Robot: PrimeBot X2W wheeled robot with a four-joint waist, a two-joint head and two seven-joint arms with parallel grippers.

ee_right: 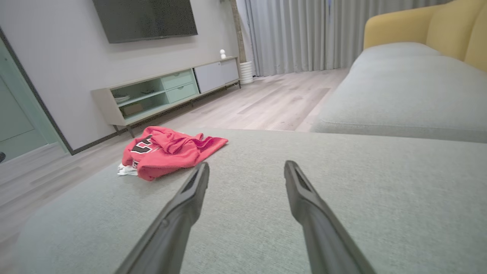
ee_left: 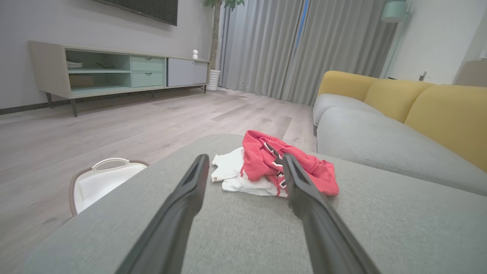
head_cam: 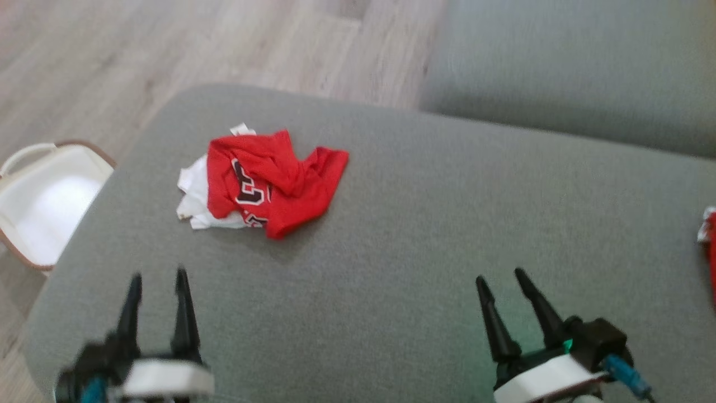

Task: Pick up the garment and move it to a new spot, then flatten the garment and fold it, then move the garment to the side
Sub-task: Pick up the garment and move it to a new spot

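Fingers spread, empty, on both: left gripper [head_cam: 158, 274] at seven o'clock in the head view, right gripper [head_cam: 499, 274] at five. Crumpled red-and-white garment [head_cam: 268, 184] lies at eleven on the grey cushion [head_cam: 419, 224], apart from both. Pickup looks not yet begun; next the left gripper should reach and pinch a raised fold.

The garment [head_cam: 268, 182] is soft, matt cloth, red over white, with dark lettering edged in white. The seat cushion [head_cam: 447, 235] is covered in grey woven fabric, matt and finely grained. The floor [head_cam: 112, 50] looks like pale wood planks with a dull sheen. The basket [head_cam: 67, 190] is smooth and white inside, with a brown rim. The left hand [head_cam: 158, 274] and right hand [head_cam: 499, 274] each have 2 smooth, matt black fingers, seemingly plastic.
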